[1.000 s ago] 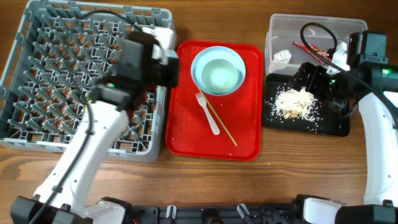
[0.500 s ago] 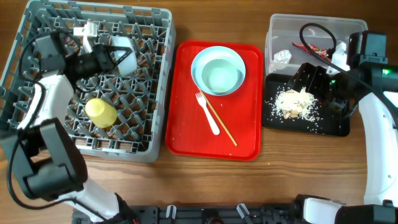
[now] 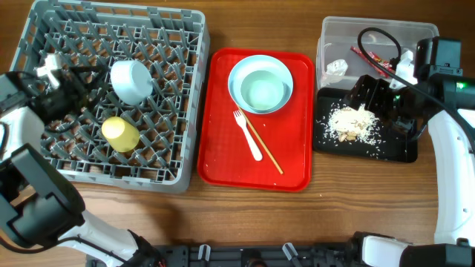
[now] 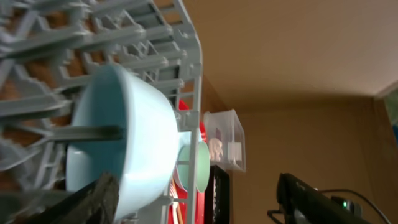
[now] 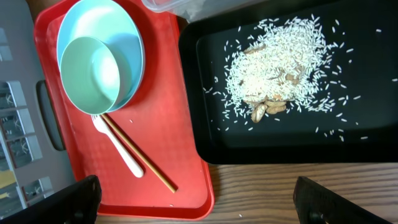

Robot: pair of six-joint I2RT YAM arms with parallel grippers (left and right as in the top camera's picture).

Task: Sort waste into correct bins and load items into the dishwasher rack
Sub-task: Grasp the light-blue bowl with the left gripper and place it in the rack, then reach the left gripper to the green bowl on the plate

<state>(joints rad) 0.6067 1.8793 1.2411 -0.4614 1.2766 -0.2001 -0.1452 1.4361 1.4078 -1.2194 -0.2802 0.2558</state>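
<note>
A pale mint bowl (image 3: 131, 80) lies on its side in the grey dishwasher rack (image 3: 178, 30), with a yellow cup (image 3: 120, 133) just in front of it. My left gripper (image 3: 83, 83) is open just left of that bowl; in the left wrist view the bowl (image 4: 124, 143) sits against one finger (image 4: 93, 199). On the red serving tray (image 3: 223, 163) are a light blue bowl (image 3: 239, 74), a second mint bowl (image 3: 265, 90) in it, a white fork (image 3: 249, 135) and chopsticks (image 3: 266, 150). My right gripper (image 3: 369, 95) hangs open over the black tray (image 3: 401, 152) of rice crumbs (image 3: 352, 122).
The clear tub (image 3: 334, 30) behind the black tray holds a white tissue (image 3: 336, 68) and a red wrapper (image 3: 375, 55). In the right wrist view the red serving tray (image 5: 180, 124) lies beside the black tray (image 5: 373, 124), with bare wood table (image 5: 280, 186) below.
My left gripper opened and let go of the mint bowl, which now rests in the rack, and the arm drew back to the left. The right arm has not moved.
</note>
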